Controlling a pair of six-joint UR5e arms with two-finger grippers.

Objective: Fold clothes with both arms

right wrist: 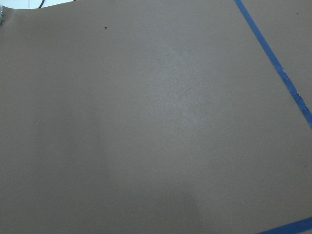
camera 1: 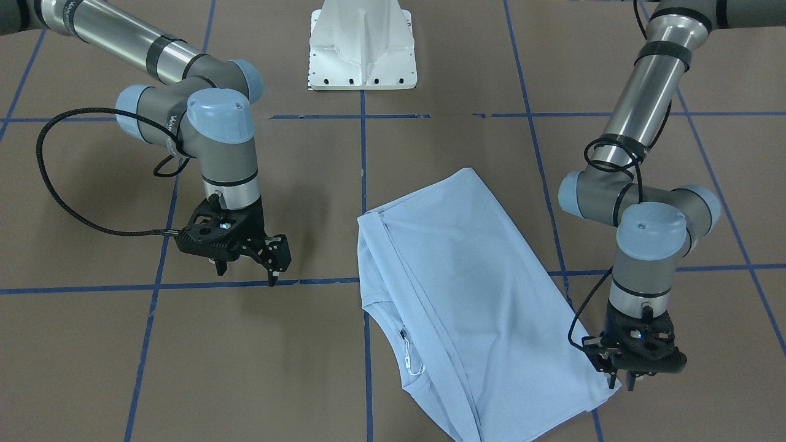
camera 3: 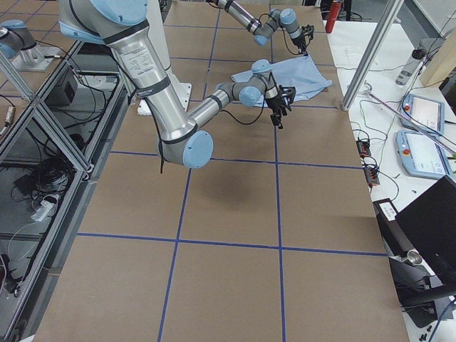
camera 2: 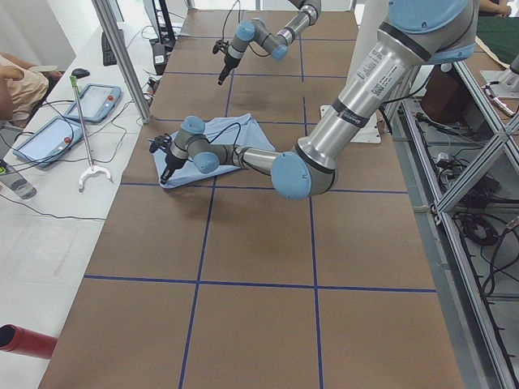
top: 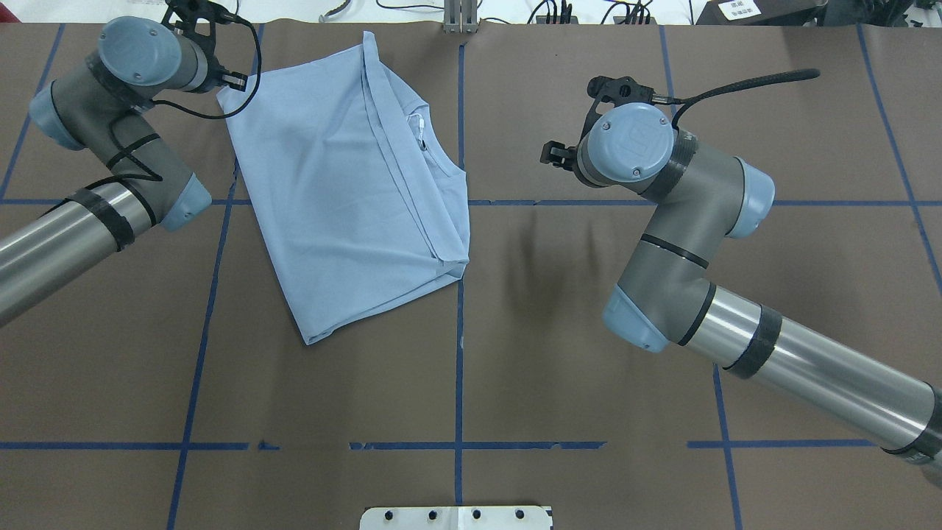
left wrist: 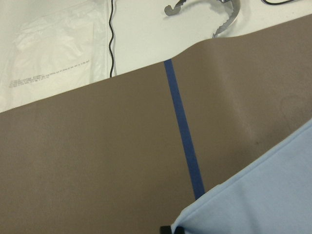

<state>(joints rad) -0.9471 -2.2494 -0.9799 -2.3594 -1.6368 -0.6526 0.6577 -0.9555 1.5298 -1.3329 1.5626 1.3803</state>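
Lying folded on the brown, blue-taped table (camera 1: 123, 368), the one light blue short-sleeved T-shirt (camera 1: 466, 276) showed its white tag (camera 1: 412, 366) only in the front and overhead views. Of two black pincers, the right gripper (camera 1: 245, 274) hung spread and empty; the left gripper (camera 1: 621, 382) stood at the shirt's corner, its grip impossible to tell.

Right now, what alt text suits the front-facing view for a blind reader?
A light blue T-shirt, partly folded, lies on a brown table gridded with blue tape. The left gripper is at the shirt's near corner on the view's right; the right gripper hangs open over bare table on the view's left.
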